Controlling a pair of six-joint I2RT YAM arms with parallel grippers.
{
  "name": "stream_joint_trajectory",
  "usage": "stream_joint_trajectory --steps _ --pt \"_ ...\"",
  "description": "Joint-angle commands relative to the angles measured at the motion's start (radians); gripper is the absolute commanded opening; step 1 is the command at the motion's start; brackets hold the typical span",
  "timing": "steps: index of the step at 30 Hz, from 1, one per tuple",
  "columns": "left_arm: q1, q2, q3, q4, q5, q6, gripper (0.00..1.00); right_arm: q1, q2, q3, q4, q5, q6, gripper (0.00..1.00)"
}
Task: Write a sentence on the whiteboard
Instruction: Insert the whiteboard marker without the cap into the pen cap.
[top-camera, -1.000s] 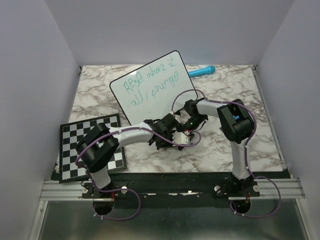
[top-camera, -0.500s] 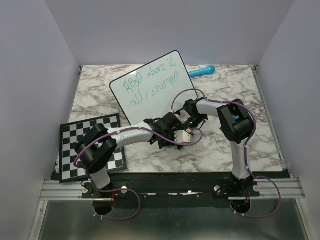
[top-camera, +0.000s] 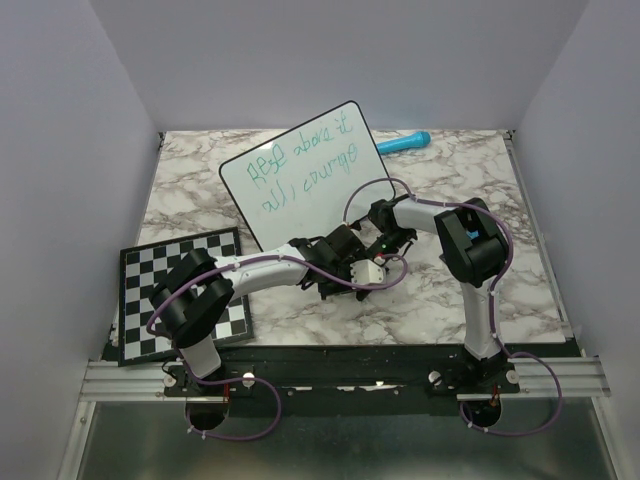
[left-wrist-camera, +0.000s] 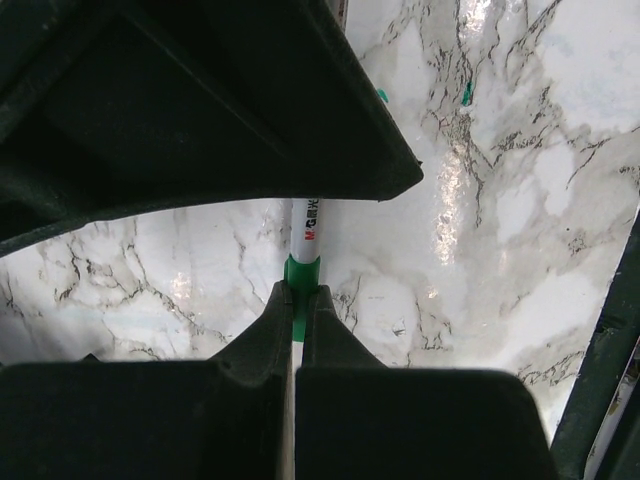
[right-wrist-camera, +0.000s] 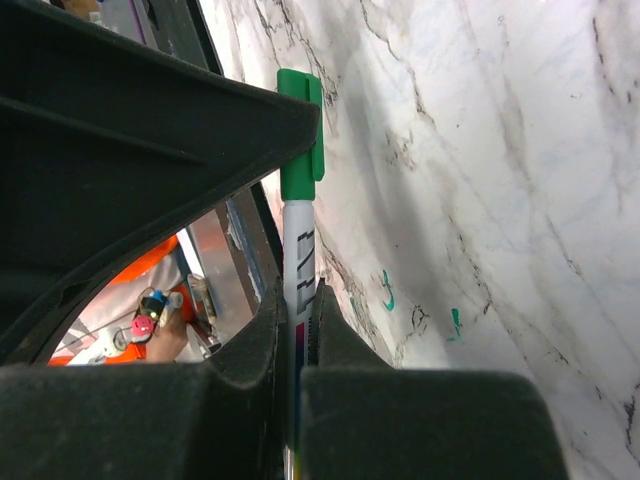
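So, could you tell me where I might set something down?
Bare marble: between the right arm and the right edge of the table, and left of the whiteboard, behind the checkerboard. Crowded mid-table, where the left end effector and right end effector clamp the marker.

Overhead view: bright, even, diffuse light from above; sharp throughout; only soft shadows on the marble table (top-camera: 190, 195). Left wrist view: glare streaks on the marble at 2 o'clock; near foreground black, detail lost. Right wrist view: marble soft at 1 o'clock.
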Motion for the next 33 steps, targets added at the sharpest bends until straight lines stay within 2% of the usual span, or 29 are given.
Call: stream_joint_trajectory --steps 1,14,23,33 --pt "-0.027 -0.048 0.033 0.096 0.056 -0.025 0.02 0.011 -0.011 0.015 0.062 -0.008 -0.006 0.01" --pt "-0.027 -0.086 -0.023 0.128 0.033 -0.059 0.09 0.006 -0.002 0.013 0.052 -0.033 -0.044 0.01" --pt "-0.027 -0.137 -0.018 0.11 0.01 -0.074 0.22 0.003 -0.014 0.012 0.042 -0.057 -0.082 0.01" --pt "-0.027 -0.202 -0.021 0.087 0.003 -0.077 0.41 -0.009 -0.023 0.016 0.017 -0.093 -0.116 0.01"
